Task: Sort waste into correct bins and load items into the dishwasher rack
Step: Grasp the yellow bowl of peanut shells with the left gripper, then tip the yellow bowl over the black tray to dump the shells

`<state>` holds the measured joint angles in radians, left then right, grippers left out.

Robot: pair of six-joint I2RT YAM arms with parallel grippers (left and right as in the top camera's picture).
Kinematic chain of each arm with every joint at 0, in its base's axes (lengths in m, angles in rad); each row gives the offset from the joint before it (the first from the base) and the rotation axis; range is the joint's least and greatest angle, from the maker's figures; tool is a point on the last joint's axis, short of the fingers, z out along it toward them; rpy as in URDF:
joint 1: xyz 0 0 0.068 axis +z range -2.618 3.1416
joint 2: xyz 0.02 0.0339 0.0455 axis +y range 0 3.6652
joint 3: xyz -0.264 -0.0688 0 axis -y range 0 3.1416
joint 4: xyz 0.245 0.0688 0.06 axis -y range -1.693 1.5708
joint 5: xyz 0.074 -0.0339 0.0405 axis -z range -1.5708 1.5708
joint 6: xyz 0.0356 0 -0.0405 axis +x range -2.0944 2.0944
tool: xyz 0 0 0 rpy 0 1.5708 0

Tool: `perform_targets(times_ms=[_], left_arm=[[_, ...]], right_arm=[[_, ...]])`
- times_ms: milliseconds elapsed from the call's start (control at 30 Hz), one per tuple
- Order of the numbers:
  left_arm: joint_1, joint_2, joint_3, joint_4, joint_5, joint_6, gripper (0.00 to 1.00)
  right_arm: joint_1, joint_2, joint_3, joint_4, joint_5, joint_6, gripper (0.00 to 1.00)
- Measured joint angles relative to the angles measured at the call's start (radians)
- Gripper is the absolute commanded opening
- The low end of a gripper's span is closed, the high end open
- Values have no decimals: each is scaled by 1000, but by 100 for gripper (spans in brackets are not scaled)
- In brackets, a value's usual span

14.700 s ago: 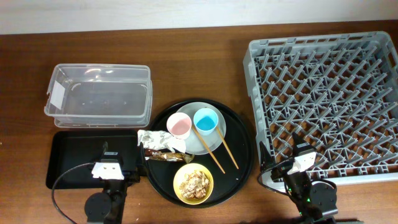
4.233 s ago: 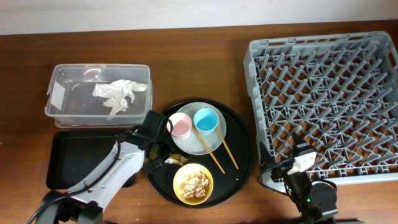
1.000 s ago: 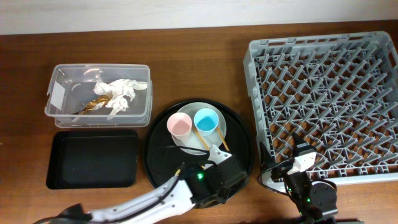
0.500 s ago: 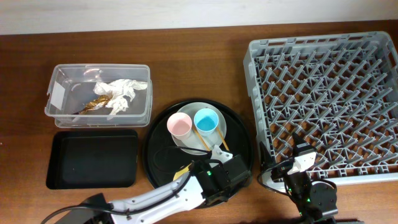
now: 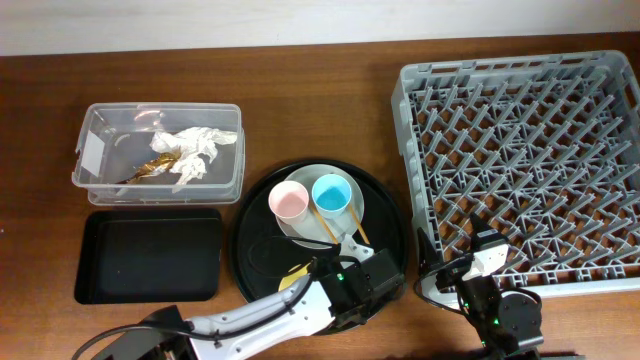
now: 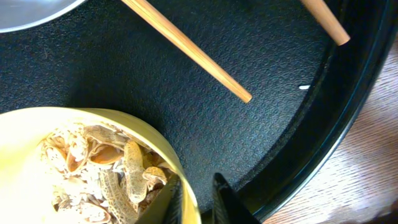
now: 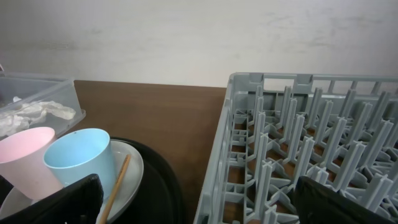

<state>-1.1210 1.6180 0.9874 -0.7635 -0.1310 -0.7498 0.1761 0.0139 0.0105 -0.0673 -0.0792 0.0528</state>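
Bottom centre, left wrist: we log left gripper (image 6: 196, 182) clamping yellow bowl (image 6: 157, 147) rim by tray (image 6: 349, 93) edge; right gripper (image 7: 202, 202) agape; tub (image 5: 160, 106) label (image 5: 92, 152) illegible.

bench (image 5: 320, 110): brown wood, filling the frame below a pale wall strip
upper left: clear tub (image 5: 115, 150)
lower left: shallow black tray (image 5: 150, 255), just below the tub
centre: round black tray (image 5: 258, 255)
right: dishwasher rack (image 5: 520, 150), grey

Dark brown wooden table (image 5: 320, 110), pale off-white wall (image 7: 186, 37) behind it, soft even light
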Motion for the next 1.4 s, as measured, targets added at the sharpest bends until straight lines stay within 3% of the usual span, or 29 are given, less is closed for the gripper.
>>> perform_targets(times_ms=[233, 333, 633, 1000, 1100, 1267, 1400], left_arm=[[4, 17, 0, 1, 7, 0, 14], [25, 25, 0, 1, 26, -3, 0], [56, 26, 24, -45, 45, -7, 0], [61, 21, 204, -330, -55, -5, 0], [71, 7, 240, -412, -92, 51, 0], [194, -37, 249, -512, -177, 88, 0], [378, -88, 249, -530, -217, 104, 0]], right_arm=[[0, 0, 0, 0, 0, 1, 99], [0, 0, 0, 0, 0, 0, 99], [0, 0, 0, 0, 0, 0, 99], [0, 0, 0, 0, 0, 0, 99], [0, 0, 0, 0, 0, 0, 99], [0, 0, 0, 0, 0, 0, 99], [0, 0, 0, 0, 0, 0, 99]])
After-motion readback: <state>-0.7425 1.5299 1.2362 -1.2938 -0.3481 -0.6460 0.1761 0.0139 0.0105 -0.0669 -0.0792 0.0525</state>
